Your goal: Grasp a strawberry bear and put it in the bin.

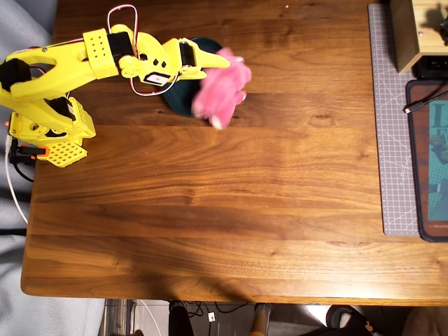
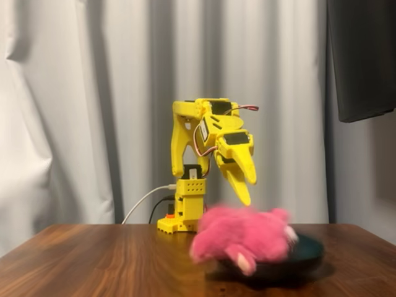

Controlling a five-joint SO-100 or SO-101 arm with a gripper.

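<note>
The pink fluffy strawberry bear (image 1: 220, 87) lies across the right rim of the dark teal bin (image 1: 180, 98), half over the table in the overhead view. In the fixed view the bear (image 2: 244, 235) is blurred and rests on the bin's (image 2: 307, 250) near left edge. My yellow gripper (image 1: 222, 61) is right above the bear's top end. In the fixed view the gripper (image 2: 249, 193) points down just above the bear with its jaws apart and nothing between them. Most of the bin is hidden under the arm and bear in the overhead view.
The arm's base (image 1: 52, 133) stands at the table's left edge. A grey cutting mat (image 1: 388, 119), a wooden box (image 1: 416, 31), a dark mat (image 1: 428, 161) and a cable (image 1: 420, 103) lie at the right. A curtain (image 2: 74, 111) hangs behind.
</note>
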